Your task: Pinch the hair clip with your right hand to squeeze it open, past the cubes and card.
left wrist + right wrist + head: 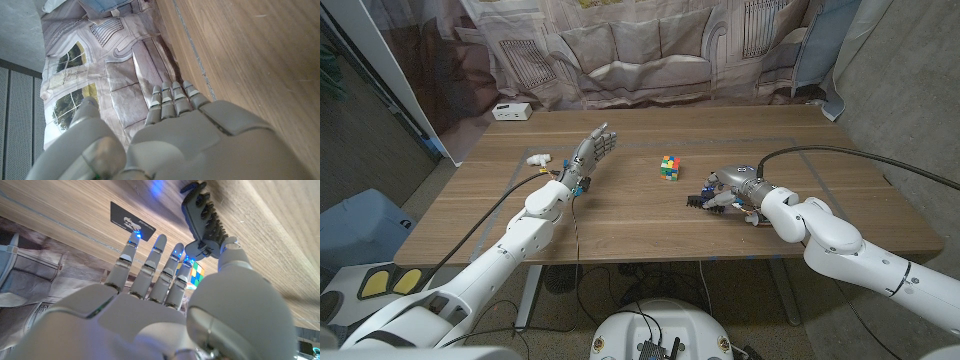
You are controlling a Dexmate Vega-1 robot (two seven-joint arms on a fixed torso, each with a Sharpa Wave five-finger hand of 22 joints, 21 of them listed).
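Observation:
The black toothed hair clip (697, 199) (202, 215) is in my right hand at the wooden table (620, 220), right of centre, with its teeth meshed. My right hand (728, 192) (165, 305) is just right of it, fingers holding the clip. In the right wrist view the thumb and the nearest fingertip (186, 260) close on the clip's handle end while the other fingers stay spread. A colourful puzzle cube (669, 167) (197, 274) stands behind and to the left of the clip. A black card (131, 223) lies beyond the fingertips. My left hand (593, 151) (175, 125) hovers at left centre, fingers apart and holding nothing.
A white box (510, 111) sits at the table's far left corner. A small white object (537, 158) lies left of my left hand. Another small coloured thing (757, 219) lies beside my right wrist. A printed curtain (650, 45) hangs behind the table.

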